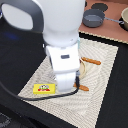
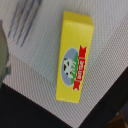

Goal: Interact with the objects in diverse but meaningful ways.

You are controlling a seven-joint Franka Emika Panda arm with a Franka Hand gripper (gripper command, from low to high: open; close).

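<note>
Packet: yellow rectangular packet (image 2: 75, 57) lying flat, tilted a little off the frame's upright, printed face up.
Print: blue-grey oval with a black-and-white figure, green marks, and a red ribbon band; lettering too blurred to read.
Surface: pale woven mat (image 2: 37, 60) under the packet; the whole packet lies on it, one short end near the mat's edge.
Beyond mat: dark tabletop (image 2: 27, 107).
Fork: grey tines (image 2: 22, 22) on the mat, apart from the packet.
Unclear object: grey-green shape (image 2: 3, 52) at the frame edge, beside the fork.
</note>
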